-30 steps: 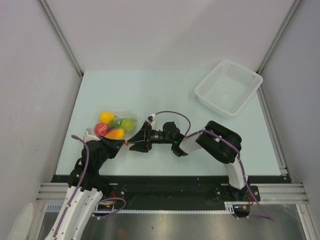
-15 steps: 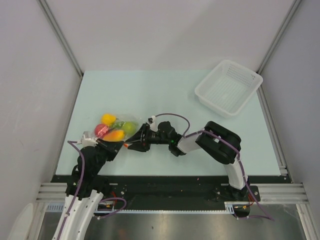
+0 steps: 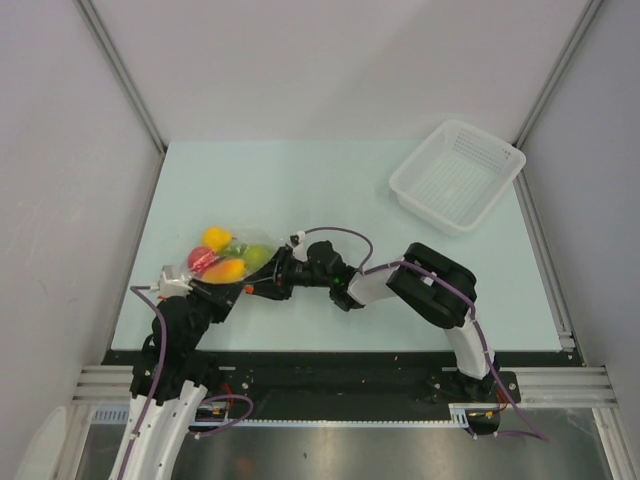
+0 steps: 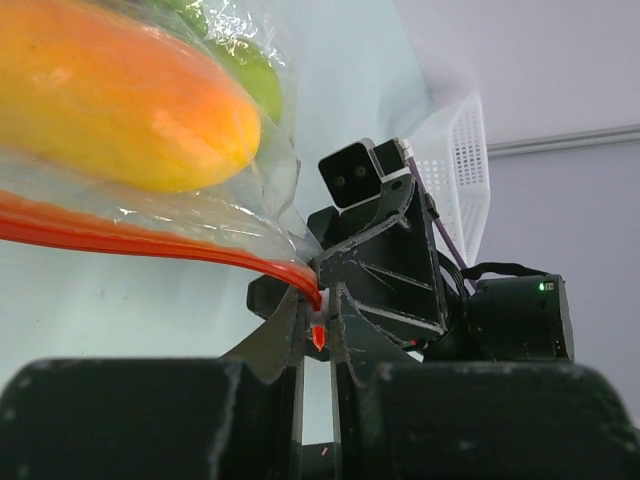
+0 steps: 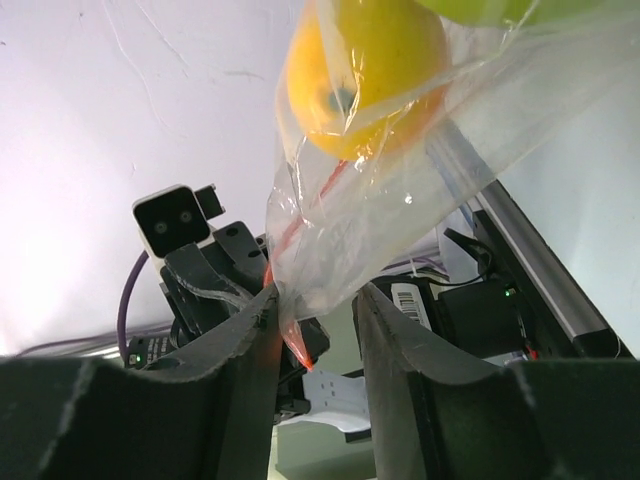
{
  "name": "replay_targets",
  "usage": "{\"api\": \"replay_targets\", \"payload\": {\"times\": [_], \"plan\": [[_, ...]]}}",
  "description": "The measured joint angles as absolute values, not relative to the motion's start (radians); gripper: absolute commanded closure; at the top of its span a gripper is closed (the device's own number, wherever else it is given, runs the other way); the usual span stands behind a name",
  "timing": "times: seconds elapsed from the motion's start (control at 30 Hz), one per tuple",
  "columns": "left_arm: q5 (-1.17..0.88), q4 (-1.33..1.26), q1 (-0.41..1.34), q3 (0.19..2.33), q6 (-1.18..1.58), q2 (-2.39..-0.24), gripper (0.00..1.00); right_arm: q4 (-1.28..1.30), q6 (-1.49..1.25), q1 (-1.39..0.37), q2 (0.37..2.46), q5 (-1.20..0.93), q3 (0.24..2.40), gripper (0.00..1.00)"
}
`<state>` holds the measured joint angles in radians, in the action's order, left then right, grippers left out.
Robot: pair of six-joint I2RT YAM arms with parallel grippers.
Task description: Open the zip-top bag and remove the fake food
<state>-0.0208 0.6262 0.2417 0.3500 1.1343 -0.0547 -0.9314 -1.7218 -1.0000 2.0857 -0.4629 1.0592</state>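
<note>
The zip-top bag (image 3: 228, 258) lies at the table's left with the fake food inside: a yellow pear (image 3: 214, 237), a red apple (image 3: 201, 259), an orange-yellow oval fruit (image 3: 228, 270) and a green fruit (image 3: 257, 255). My left gripper (image 4: 318, 320) is shut on the end of the orange-red zip strip (image 4: 150, 245), just under the oval fruit (image 4: 110, 100). My right gripper (image 5: 312, 310) faces it at close range. Its jaws stand apart, with the bag's clear corner (image 5: 400, 210) between them and touching the left finger (image 5: 250, 340). The grapes are visible between the pear and the green fruit.
A white mesh basket (image 3: 457, 175) stands at the back right of the table. The two grippers meet near the front left, below the bag. The pale green table (image 3: 330, 190) stretches between bag and basket. Metal frame rails run along both sides.
Both grippers have shifted a little to the left, and the bag's near corner has moved with them. The left arm's wrist has drawn back toward the front edge.
</note>
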Motion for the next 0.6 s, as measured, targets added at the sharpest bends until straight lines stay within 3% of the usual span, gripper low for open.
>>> {"api": "replay_targets", "payload": {"times": [0.07, 0.17, 0.2, 0.23, 0.6], "plan": [[-0.024, 0.634, 0.242, 0.35, 1.135, -0.051, 1.0, -0.924, -1.73, -1.0, 2.087, -0.451, 1.066, 0.69], [-0.035, 0.644, 0.242, 0.35, 1.135, -0.051, 1.0, -0.915, -1.738, -1.0, 2.087, -0.431, 1.08, 0.87], [-0.035, 0.646, 0.242, 0.35, 1.135, -0.051, 1.0, -0.91, -1.739, -1.0, 2.087, -0.424, 1.082, 0.97], [-0.035, 0.648, 0.242, 0.35, 1.135, -0.051, 1.0, -0.906, -1.74, -1.0, 2.087, -0.422, 1.084, 1.0], [-0.007, 0.702, 0.247, 0.35, 1.159, -0.051, 1.0, -0.93, -1.776, -1.008, 2.062, -0.37, 1.003, 1.0]]}}
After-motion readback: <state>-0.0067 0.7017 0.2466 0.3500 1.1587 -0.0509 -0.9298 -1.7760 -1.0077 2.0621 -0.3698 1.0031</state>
